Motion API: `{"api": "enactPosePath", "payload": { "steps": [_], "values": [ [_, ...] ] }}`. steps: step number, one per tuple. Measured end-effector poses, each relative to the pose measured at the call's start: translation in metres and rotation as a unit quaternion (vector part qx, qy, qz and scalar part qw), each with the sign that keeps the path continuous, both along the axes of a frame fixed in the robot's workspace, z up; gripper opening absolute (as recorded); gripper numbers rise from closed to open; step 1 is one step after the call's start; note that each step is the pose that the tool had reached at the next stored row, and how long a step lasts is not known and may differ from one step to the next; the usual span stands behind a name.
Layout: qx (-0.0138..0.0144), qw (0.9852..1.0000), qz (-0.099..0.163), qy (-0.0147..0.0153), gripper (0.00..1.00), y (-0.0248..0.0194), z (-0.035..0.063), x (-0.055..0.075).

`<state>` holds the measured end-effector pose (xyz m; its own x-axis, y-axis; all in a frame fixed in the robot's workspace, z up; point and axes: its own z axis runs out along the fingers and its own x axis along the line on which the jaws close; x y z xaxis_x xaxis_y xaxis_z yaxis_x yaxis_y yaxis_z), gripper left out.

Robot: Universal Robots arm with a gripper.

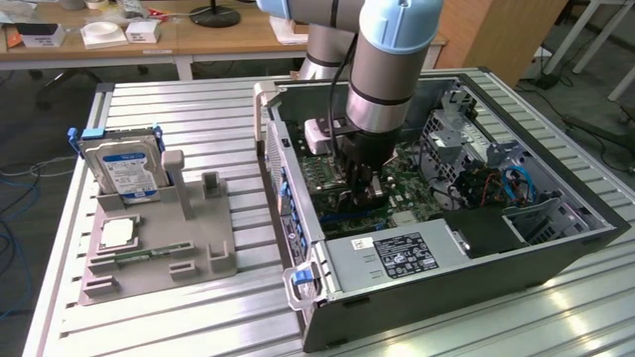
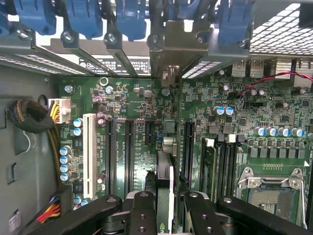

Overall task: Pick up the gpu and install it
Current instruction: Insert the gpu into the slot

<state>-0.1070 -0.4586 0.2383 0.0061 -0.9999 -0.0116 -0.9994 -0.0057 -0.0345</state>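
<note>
The gpu (image 2: 165, 171) shows edge-on as a thin dark card standing on the green motherboard (image 2: 137, 98) among the black expansion slots. Its silver end bracket (image 2: 178, 46) reaches up to the case's rear slot openings under the blue clips. My gripper (image 2: 166, 218) is shut on the card, with one black finger (image 2: 142, 210) on each side of it. In the exterior view, the gripper (image 1: 362, 192) points straight down, deep inside the open computer case (image 1: 555, 249), just above the motherboard. Whether the card is fully seated in a slot I cannot tell.
A grey power supply (image 1: 397, 256) fills the case's near corner and a drive cage (image 1: 466, 141) with cables stands on the exterior view's right. On the table, a grey holder (image 1: 159, 245) carries a hard drive (image 1: 124, 167), a processor (image 1: 119, 232) and a memory stick (image 1: 139, 255).
</note>
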Motion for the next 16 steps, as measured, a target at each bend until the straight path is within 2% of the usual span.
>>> {"api": "enactPosePath", "payload": {
  "steps": [16],
  "values": [
    [-0.0002, 1.0, 0.0, 0.0001, 0.27, -0.0001, -0.0023, -0.0001]
  ]
}}
